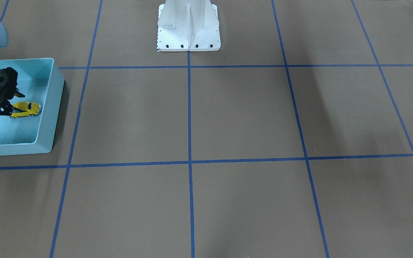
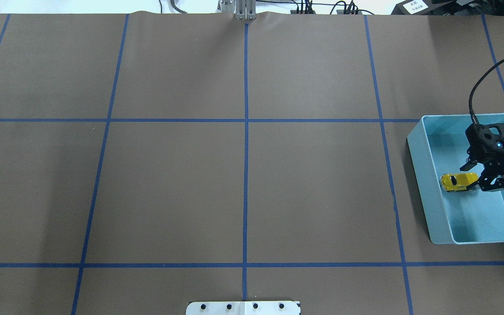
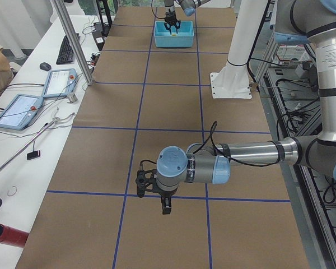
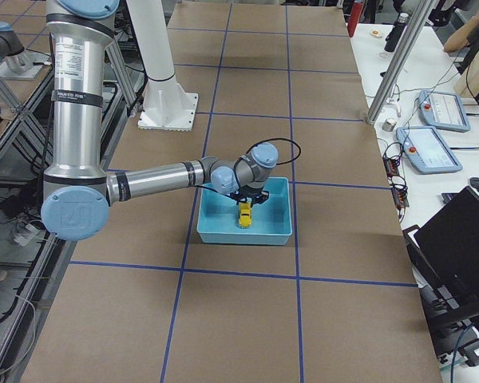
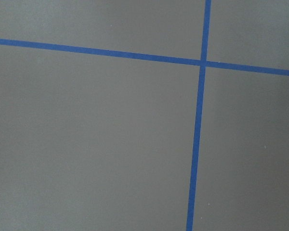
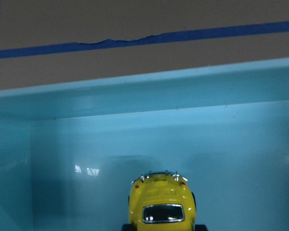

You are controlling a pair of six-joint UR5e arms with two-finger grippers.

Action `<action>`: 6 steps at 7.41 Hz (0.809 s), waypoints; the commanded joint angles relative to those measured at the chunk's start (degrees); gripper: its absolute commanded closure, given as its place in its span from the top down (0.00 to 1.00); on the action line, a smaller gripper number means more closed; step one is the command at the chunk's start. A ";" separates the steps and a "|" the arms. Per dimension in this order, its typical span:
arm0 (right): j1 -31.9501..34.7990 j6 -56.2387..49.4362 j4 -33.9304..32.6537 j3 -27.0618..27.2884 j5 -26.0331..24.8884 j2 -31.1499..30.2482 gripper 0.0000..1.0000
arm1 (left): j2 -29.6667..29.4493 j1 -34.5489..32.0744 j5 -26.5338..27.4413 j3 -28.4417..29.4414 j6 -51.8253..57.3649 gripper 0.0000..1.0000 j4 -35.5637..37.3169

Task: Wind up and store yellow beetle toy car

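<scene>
Brown desk (image 2: pixel 243 192) with a blue tape grid (image 2: pixel 246 175). Light blue bin (image 2: pixel 418 175) at the overhead frame's right edge; yellow beetle toy car (image 2: pixel 456 181) inside, near its left wall. Right pincer (image 2: pixel 475 176) over the car's end, fingers spread, released. Left pincer (image 3: pixel 163 196) over the desk; can't tell its state.

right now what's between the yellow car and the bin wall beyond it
Only bare bin floor: the right wrist view shows nothing between the yellow beetle toy car and the light blue bin wall.
</scene>
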 commanded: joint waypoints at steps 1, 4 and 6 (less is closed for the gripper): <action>0.04 0.00 0.01 0.65 0.16 0.09 1.00 | 0.00 0.00 0.00 0.00 0.00 1.00 0.00; 4.57 3.49 -0.52 6.69 0.42 -0.09 1.00 | 0.00 0.09 0.00 0.00 0.00 1.00 -0.08; 13.09 11.98 -0.87 9.61 2.78 0.09 1.00 | 0.00 0.09 0.00 0.00 0.00 1.00 0.00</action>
